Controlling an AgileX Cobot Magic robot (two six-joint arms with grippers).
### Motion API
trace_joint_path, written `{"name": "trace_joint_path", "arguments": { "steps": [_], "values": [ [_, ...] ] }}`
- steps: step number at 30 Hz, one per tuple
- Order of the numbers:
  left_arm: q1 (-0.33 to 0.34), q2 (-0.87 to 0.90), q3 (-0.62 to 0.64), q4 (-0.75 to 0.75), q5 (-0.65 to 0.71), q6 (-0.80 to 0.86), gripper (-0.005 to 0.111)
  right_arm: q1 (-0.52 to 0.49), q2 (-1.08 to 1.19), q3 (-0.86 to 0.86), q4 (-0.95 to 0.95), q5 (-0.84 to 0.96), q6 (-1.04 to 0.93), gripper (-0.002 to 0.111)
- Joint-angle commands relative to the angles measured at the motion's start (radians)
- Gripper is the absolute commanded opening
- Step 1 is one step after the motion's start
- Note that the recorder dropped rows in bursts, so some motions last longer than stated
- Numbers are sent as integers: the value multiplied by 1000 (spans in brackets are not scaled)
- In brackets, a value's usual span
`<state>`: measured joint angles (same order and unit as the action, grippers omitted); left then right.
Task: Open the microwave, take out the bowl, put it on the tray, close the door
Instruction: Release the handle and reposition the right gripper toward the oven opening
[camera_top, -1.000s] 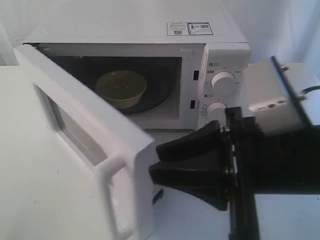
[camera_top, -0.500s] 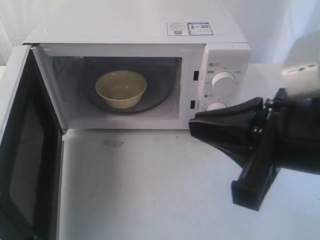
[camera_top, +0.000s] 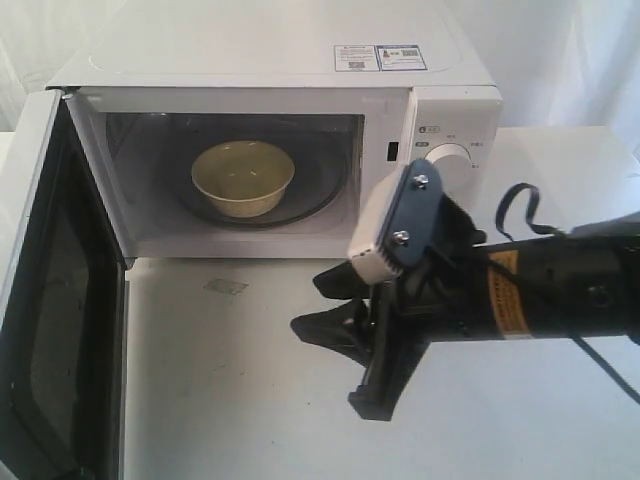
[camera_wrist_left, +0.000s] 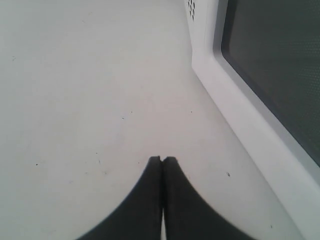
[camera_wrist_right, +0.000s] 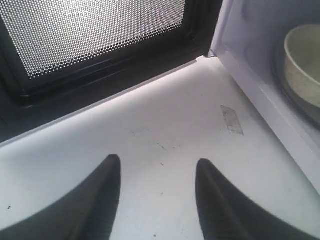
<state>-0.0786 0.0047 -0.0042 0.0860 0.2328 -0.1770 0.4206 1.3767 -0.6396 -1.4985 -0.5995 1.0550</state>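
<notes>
The right tool (camera_top: 318, 305), spread and empty, is held before the open microwave (camera_top: 250, 50). The bowl (camera_top: 243, 178) lies ahead of it, inside. The rim should be straddled squarely, then lifted level. The left tool (camera_wrist_left: 162, 159) is pressed together.

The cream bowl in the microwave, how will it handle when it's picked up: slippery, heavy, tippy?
The small round cream bowl looks glossy inside, so it is probably rigid and somewhat slippery at the rim. It appears empty, so likely light. It sits on the dark grey turntable, where a push may slide it rather than tip it.
</notes>
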Motion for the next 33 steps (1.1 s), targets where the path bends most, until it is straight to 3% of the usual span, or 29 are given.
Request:
{"name": "trace_joint_path", "arguments": {
  "steps": [1, 6, 17, 28, 33],
  "values": [
    [0, -5, 4, -3, 0, -4, 0, 88, 92, -90, -51, 94, 0, 47],
    [0, -5, 4, -3, 0, -4, 0, 214, 149, -189, -246, 344, 127, 47],
    [0, -5, 4, -3, 0, -4, 0, 396, 282, -261, -246, 669, 50, 47],
    [0, -5, 4, -3, 0, -4, 0, 468, 303, -254, -238, 707, 48, 47],
    [0, -5, 4, -3, 0, -4, 0, 480, 303, -254, -246, 735, 282, 47]
  ]
}}
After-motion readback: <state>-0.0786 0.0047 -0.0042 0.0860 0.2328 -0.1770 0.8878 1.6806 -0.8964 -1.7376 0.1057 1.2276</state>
